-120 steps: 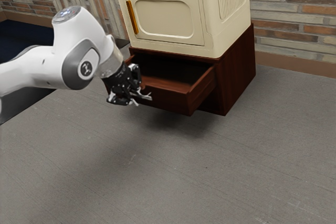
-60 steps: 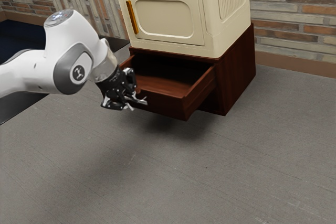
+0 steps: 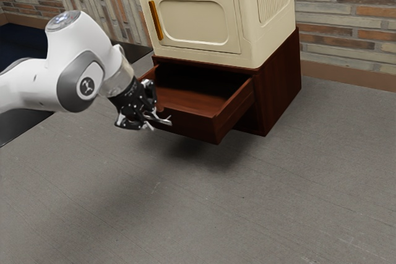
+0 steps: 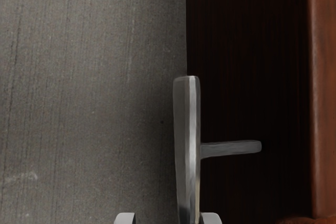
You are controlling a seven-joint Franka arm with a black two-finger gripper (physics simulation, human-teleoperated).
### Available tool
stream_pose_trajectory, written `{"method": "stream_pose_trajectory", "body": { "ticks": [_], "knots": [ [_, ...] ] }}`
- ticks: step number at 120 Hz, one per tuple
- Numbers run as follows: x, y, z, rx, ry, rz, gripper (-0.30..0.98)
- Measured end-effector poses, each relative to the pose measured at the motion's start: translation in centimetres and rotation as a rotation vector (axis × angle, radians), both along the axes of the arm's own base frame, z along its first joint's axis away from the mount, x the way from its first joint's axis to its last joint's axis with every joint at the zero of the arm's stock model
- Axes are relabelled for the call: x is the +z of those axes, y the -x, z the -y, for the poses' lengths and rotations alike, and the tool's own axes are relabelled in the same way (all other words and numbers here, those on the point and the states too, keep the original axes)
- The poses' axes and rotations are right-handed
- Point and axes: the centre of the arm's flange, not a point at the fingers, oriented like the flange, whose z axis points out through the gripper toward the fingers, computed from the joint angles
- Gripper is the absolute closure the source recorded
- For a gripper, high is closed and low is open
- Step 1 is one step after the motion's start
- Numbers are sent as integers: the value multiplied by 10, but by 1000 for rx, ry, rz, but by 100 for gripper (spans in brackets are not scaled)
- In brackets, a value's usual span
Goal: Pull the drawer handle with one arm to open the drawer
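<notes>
My gripper (image 3: 143, 117) is at the front of the dark red-brown drawer (image 3: 195, 128), near the end toward the exterior view's left. The drawer stands pulled out, its inside visible. A silver handle (image 3: 164, 121) shows beside the fingers. In the wrist view the handle (image 4: 188, 129) is a metal bar joined by a short post to the dark drawer front (image 4: 252, 66). My gripper (image 4: 168, 219) is open, fingertips apart around the bar; one fingertip lies against or very close to it, with a gap on the other side.
A cream storage box (image 3: 198, 20) with an orange door handle (image 3: 155, 20) sits on the drawer cabinet (image 3: 276, 85). Grey floor (image 3: 204, 208) extends in front. A black surface (image 3: 21, 127) lies under the arm, and a brick wall (image 3: 346, 23) stands behind.
The drawer has slid farther out of its cabinet. My hand has moved with it toward the exterior view's left and slightly lower, with less movement in the latest half second.
</notes>
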Motion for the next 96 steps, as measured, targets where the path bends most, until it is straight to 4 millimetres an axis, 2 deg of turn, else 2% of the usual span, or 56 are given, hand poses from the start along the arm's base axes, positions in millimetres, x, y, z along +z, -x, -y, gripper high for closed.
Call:
{"method": "stream_pose_trajectory", "body": {
  "ticks": [58, 96],
  "knots": [
    [0, 18, -2, 11, 4, -9, 60],
    [14, 19, -1, 1, -22, 13, 59]
  ]
}}
